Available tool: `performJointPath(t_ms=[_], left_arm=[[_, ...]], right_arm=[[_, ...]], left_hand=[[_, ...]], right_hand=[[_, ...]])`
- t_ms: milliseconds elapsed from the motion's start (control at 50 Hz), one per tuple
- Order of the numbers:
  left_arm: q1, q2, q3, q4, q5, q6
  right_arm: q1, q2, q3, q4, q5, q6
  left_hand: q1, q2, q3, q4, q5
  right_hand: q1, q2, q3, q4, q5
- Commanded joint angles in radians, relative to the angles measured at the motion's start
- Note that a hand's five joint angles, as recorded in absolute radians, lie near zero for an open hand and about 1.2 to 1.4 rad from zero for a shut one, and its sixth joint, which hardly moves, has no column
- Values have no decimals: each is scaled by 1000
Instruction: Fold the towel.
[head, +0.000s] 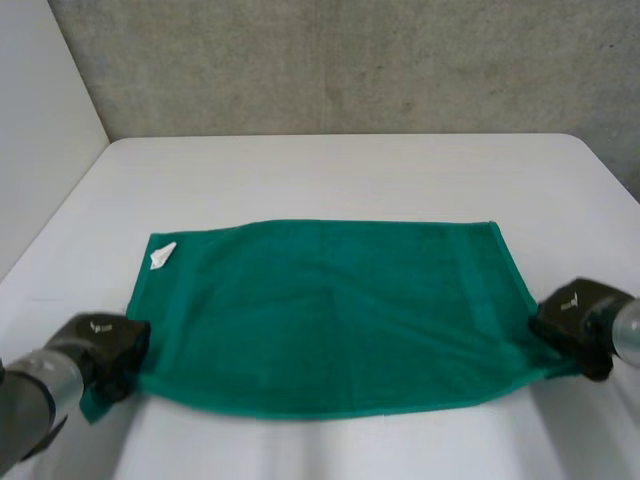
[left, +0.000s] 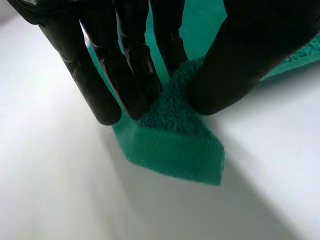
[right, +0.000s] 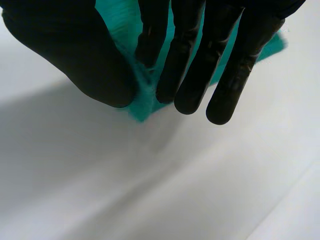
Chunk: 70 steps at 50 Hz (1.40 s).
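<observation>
Towel: The green towel (head: 330, 315) is spread out on the white table (head: 340, 170), with its near edge lifted by the hands. Its long sides run from one hand across to the other.
Left hand: The left hand (left: 125, 60) pinches the near left corner of the towel between its fingers and thumb. The tip of the corner pokes out past the fingertips.
Right hand: The right hand (right: 200, 55) pinches the near right corner the same way. Just a little bit of green peeks out between its thumb and fingers.
Step now: I think the job is to lift the near edge and bring it over to the far edge, so the towel folds in half.
Doing it well: Both hands should go up together and move at the same speed, so the cloth does not twist. Both pinches look small, so a quick pull could make a corner slip out. Slow is better.
Where to aim: Each near corner should land right on top of its far corner. The small white tag (head: 162, 255) shows where the far left corner is.
Edges: The far edge looks straight. The near edge bows a little between the hands, so a gentle pull apart should make it tidy.
Room: There is lots of bare table past the far edge. The grey wall (head: 330, 60) is well behind it. The table sides are closer to the hands, so it is safer to move straight ahead, not outward.
</observation>
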Motion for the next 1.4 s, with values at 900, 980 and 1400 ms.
performJointPath(t_ms=[900, 980, 1400], left_arm=[[-35, -844, 914, 554, 112, 0], [-35, -757, 863, 554, 112, -3], [-44, -316, 319, 548, 110, -17]], right_arm=[[177, 835, -1101, -428, 245, 346], [176, 775, -1082, -431, 248, 409], [156, 381, -491, -320, 40, 546]], left_hand=[[-929, -1001, -996, -998, -945], [-932, -1004, -999, -1001, -948], [-949, -1022, -1016, -1018, -966]], right_hand=[[-810, -1007, -1010, -1018, -1001], [-810, -1007, -1010, -1018, -1001], [-810, -1007, -1010, -1018, -1001]])
